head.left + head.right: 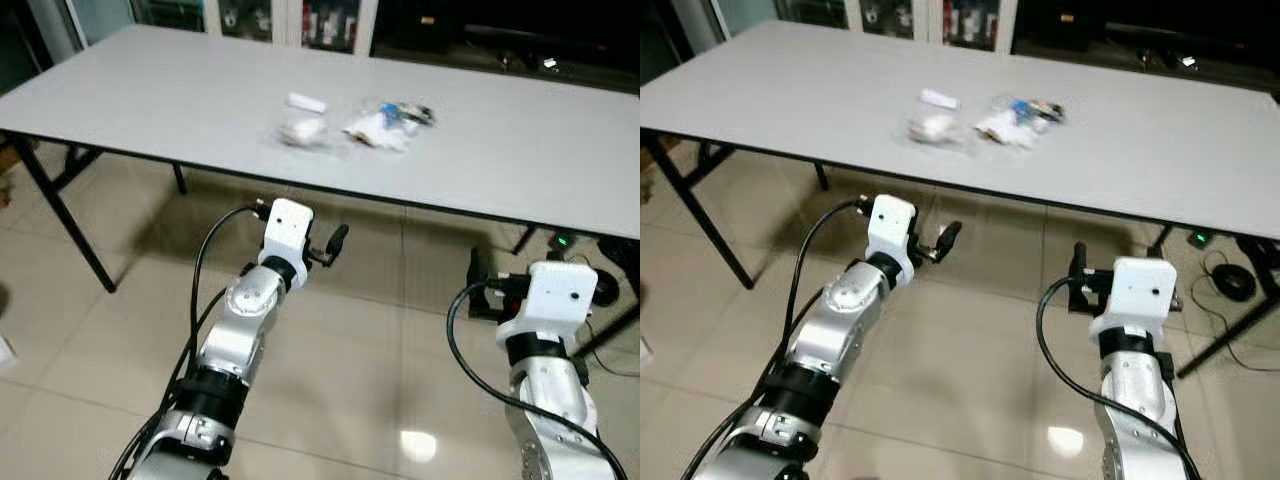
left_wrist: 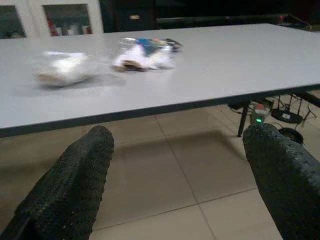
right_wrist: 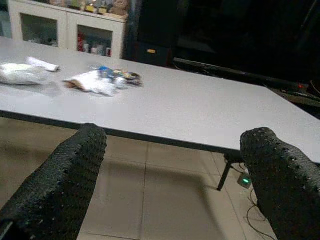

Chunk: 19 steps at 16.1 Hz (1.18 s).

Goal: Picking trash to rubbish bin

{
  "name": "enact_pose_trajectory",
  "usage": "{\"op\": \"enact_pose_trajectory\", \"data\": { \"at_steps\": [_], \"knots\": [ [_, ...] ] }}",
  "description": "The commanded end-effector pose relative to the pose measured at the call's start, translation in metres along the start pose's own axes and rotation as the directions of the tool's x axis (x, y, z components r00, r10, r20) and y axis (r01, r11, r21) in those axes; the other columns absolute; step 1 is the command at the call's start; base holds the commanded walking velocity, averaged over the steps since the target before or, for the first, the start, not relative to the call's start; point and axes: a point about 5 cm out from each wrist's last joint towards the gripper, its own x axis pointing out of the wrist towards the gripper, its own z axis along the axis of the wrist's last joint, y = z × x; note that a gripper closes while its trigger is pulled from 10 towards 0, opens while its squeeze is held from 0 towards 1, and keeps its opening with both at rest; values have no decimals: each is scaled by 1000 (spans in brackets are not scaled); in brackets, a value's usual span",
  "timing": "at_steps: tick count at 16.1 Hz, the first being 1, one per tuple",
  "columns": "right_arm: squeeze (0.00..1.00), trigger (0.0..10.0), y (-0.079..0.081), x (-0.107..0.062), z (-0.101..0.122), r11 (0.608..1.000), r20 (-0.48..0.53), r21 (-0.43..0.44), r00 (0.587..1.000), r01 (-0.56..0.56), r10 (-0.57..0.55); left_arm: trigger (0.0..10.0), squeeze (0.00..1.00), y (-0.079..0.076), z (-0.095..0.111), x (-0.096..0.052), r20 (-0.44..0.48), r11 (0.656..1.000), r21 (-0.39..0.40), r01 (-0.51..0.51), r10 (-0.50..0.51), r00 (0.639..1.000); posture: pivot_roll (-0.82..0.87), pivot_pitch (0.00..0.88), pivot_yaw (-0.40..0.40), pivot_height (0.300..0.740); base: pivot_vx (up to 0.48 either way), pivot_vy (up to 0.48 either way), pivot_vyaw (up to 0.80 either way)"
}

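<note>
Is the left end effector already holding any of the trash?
No, the left end effector is open with nothing between its fingers, short of the table where the crumpled trash lies.

Open floor lies before a long grey table, and only a small cluster of litter sits on its top.

The table spans the whole view, its dark front edge standing between both raised arms and the tabletop. The left gripper and right gripper hover short of that edge over bare tiled floor, fingers spread wide, with nothing between them and the table. On top, a crumpled white wad, a small white piece and a clear wrapper bundle lie close together near the middle; wide bare surface flanks them. Black table legs stand at the left, and cables clutter the floor at the right.
</note>
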Motion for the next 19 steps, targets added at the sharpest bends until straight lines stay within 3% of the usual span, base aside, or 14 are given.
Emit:
{"op": "enact_pose_trajectory", "data": {
  "at_steps": [1,14,19],
  "knots": [
    [0,10000,-5,-1,-1,1000,-7,-9,1000,24,-24,10000,0,-9,4,4,4,999,20,31,-31,1000,86,48,-25,740,0,-255,0],
    [0,10000,-4,1,-1,1000,-1,-7,1000,17,-17,10000,0,-5,8,6,30,1000,-11,15,-14,999,95,41,-30,740,0,0,68],
    [0,10000,-3,2,1,1000,11,-1,1000,17,-17,10000,0,-5,8,6,32,1000,-11,18,-18,999,97,39,-30,740,367,0,0]
  ]
}}
